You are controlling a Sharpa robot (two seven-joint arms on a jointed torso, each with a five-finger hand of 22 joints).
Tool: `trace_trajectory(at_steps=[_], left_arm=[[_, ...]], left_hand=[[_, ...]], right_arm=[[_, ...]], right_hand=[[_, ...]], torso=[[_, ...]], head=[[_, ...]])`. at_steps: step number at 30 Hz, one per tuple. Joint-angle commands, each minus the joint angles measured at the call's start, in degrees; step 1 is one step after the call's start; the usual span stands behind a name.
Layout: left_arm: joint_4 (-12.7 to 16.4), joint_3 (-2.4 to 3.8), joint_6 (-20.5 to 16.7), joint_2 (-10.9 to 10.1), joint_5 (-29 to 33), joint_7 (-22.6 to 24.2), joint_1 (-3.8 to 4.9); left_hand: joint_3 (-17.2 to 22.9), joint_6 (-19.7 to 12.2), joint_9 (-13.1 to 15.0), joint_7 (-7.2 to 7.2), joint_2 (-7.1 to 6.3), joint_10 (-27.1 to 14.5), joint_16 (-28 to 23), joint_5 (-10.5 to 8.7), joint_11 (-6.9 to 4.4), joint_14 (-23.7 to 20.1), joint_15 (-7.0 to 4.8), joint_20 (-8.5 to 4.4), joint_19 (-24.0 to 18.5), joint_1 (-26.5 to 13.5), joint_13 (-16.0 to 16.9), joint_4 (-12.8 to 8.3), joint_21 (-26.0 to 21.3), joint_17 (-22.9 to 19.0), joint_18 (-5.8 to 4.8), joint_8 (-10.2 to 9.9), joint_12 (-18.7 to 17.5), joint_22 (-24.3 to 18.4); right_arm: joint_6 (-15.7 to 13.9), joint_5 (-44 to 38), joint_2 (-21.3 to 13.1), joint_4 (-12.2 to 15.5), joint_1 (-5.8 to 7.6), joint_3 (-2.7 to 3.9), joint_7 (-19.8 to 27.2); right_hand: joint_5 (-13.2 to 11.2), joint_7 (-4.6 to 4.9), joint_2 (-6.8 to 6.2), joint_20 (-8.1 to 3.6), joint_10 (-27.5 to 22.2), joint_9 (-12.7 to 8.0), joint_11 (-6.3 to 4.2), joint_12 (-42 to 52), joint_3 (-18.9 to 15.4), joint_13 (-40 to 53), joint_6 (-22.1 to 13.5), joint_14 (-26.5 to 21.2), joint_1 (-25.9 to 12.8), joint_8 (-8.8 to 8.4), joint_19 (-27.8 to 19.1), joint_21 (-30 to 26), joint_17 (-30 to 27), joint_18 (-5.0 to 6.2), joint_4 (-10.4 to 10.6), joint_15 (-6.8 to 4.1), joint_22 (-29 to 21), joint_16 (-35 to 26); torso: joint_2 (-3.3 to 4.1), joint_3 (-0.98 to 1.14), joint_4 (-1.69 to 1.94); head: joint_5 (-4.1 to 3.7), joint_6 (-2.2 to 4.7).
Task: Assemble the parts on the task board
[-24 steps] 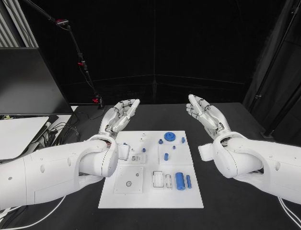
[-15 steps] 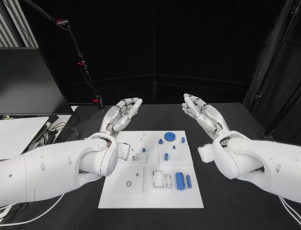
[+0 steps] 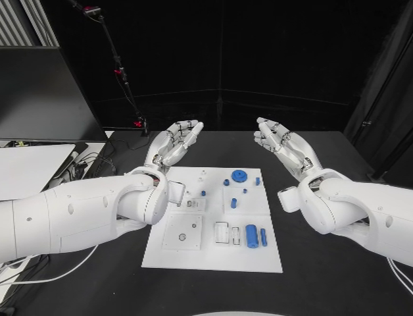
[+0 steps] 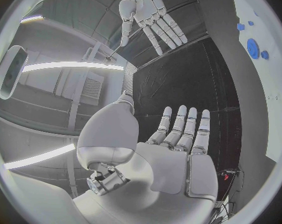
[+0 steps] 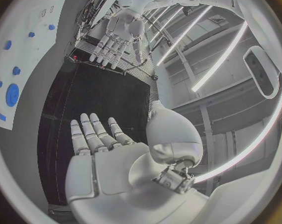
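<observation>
The left hand (image 3: 175,143) and right hand (image 3: 283,146) are raised over the far side of the black table (image 3: 339,263), palms facing each other, fingers straight and spread, holding nothing. Between and nearer than the hands lies the white task board (image 3: 211,257), flat on the table, with small blue parts (image 3: 251,235) on it.

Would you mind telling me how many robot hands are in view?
2. The left hand and the right hand hover open and empty above the table, beyond the task board's far edge. Neither is hidden.
</observation>
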Motion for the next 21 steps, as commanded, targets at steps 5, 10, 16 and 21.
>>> trace_trajectory(at_steps=[5, 10, 16, 21], left_arm=[[-0.13, 0.08, 0.69, 0.14, -0.58, 19.49, 0.67], [-0.05, 0.08, 0.59, -0.1, -0.58, 19.23, 1.15], [0.0, 0.07, 0.5, -0.5, -0.58, 19.04, 1.5], [0.05, 0.07, 0.56, -0.89, -0.58, 18.96, 1.78]], left_hand=[[0.16, 0.61, -0.14, 9.19, 0.64, 0.1, 0.32, 0.18, 0.2, -0.12, 0.54, 0.24, 0.44, -0.07, 0.07, 0.17, 0.37, 0.04, 1.07, 0.52, 0.28, 0.07], [0.2, 0.73, -0.18, 9.19, 0.8, 0.18, 0.34, 0.19, 0.21, -0.11, 0.6, 0.28, 0.58, 0.07, 0.06, 0.15, 0.5, 0.03, 1.04, 0.67, 0.37, 0.14], [0.25, 0.88, -0.28, 9.19, 1.03, 0.32, 0.37, 0.28, 0.21, -0.09, 0.65, 0.3, 0.76, 0.33, 0.06, 0.12, 0.68, 0.03, 1.0, 0.87, 0.51, 0.22], [0.2, 1.1, -0.51, 9.18, 1.36, 0.6, 0.47, 1.15, 0.2, 0.01, 0.67, 0.31, 1.09, 0.75, 0.04, 0.11, 1.05, 0.04, 0.95, 1.22, 0.78, 0.38]], right_arm=[[4.45, -0.89, 0.07, -1.01, 0.12, 0.04, -0.75], [6.62, -1.8, -0.28, -1.44, 0.13, 0.07, -1.59], [9.24, -3.26, -0.65, -1.88, 0.75, 0.1, -2.94], [11.15, -5.69, -0.94, -2.41, 1.98, 0.13, -4.33]], right_hand=[[0.05, 9.64, 0.34, -0.32, 1.38, -0.46, 0.03, 3.51, -0.28, 0.22, 0.16, 8.93, 1.36, 0.94, 10.9, 4.95, 0.45, 1.63, 0.09, -1.07, 2.7, 6.36], [0.11, 8.84, 0.91, -0.89, 2.02, -0.75, -0.14, 5.83, -0.77, 0.13, 0.03, 20.95, 2.07, 2.28, 25.49, 11.84, 0.39, 3.22, 0.05, -2.83, 5.93, 8.69], [0.24, 4.47, 2.02, -1.74, 0.7, -1.03, -1.91, 6.71, -1.5, 0.04, -0.3, 30.34, 3.48, 4.03, 30.87, 14.37, 0.41, 4.59, 0.01, -5.2, 6.63, 7.66], [0.31, 0.57, 2.3, -2.42, 0.68, -1.22, -4.36, 9.15, -2.92, 0.17, -0.31, 38.61, 4.13, 6.61, 35.63, 17.42, 2.18, 6.65, 0.03, -8.1, 7.78, 8.89]], torso=[[0.78, 0.0, -0.07], [1.95, 0.19, 0.01], [3.49, 0.47, 0.15], [5.22, 0.53, 0.34]], head=[[0.12, -0.74], [0.0, -0.86], [-0.31, -1.22], [-0.18, -1.47]])
